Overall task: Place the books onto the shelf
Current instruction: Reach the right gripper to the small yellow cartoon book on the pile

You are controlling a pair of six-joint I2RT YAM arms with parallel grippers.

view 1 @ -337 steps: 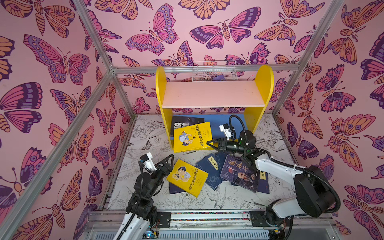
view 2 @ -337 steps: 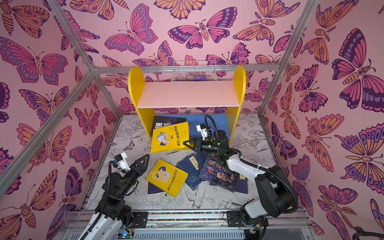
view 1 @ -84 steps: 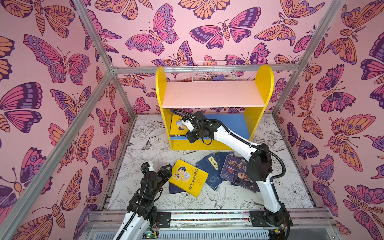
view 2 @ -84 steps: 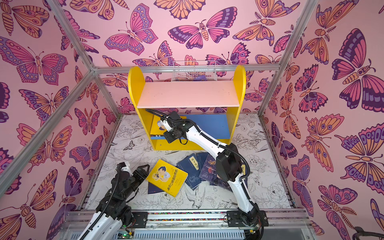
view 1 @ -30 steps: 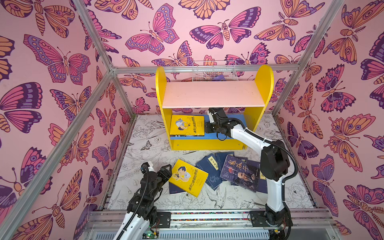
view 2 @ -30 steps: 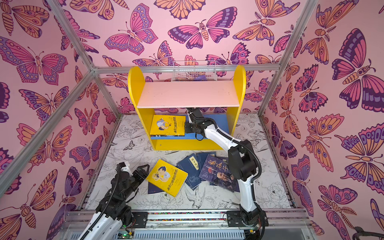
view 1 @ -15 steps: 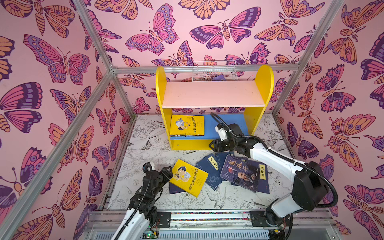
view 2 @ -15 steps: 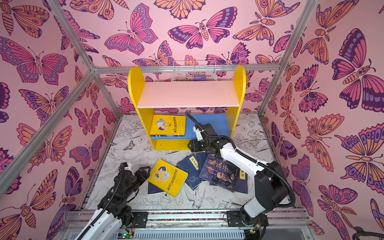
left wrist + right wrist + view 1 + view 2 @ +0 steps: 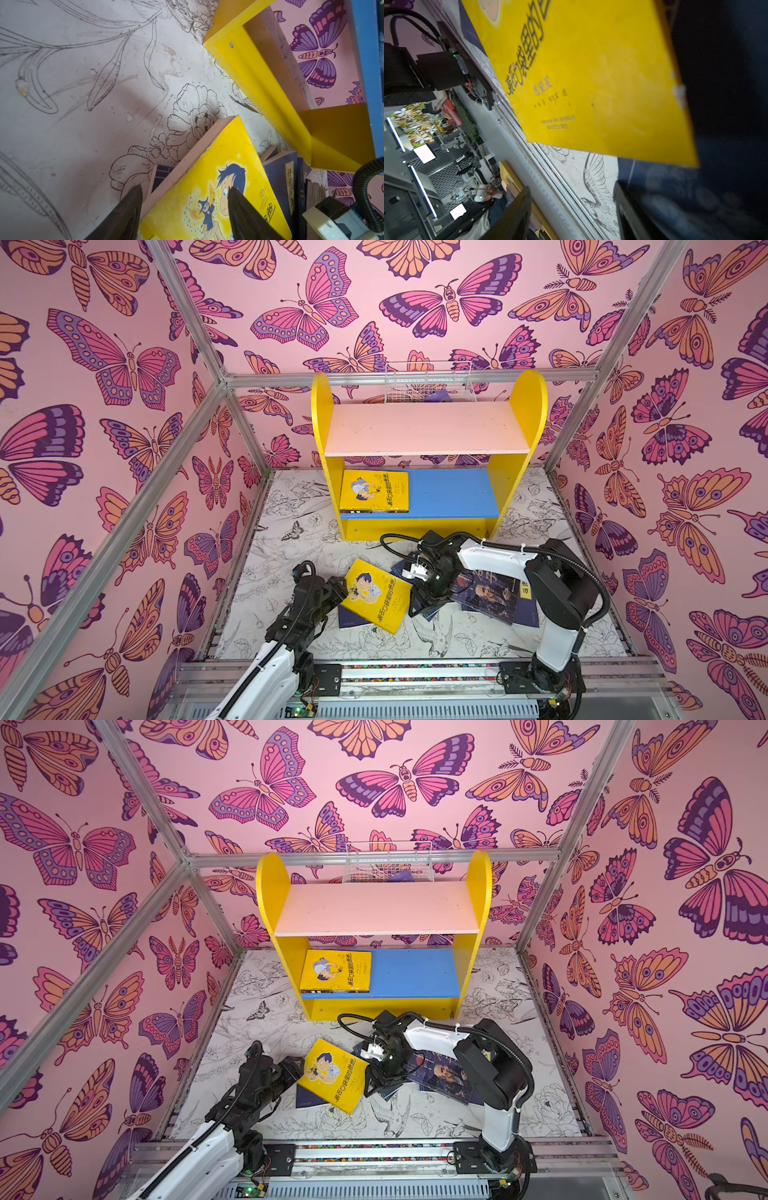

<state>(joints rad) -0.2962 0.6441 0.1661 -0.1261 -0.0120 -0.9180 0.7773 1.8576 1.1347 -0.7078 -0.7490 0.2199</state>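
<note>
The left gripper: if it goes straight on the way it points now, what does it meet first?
Most likely the yellow cartoon-boy book. The left gripper has open jaws straddling that book's near edge, one above the cover and one beside its pages; depth is unclear.

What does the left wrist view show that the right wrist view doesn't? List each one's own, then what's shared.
Only the left wrist view: the shelf, the cartoon boy on the yellow book, a navy book beside it, and the open left end effector astride the book's edge.

Only the right wrist view: the open right end effector, a bird drawing on the mat, and the room beyond the rig.

Both: the yellow book.
</note>
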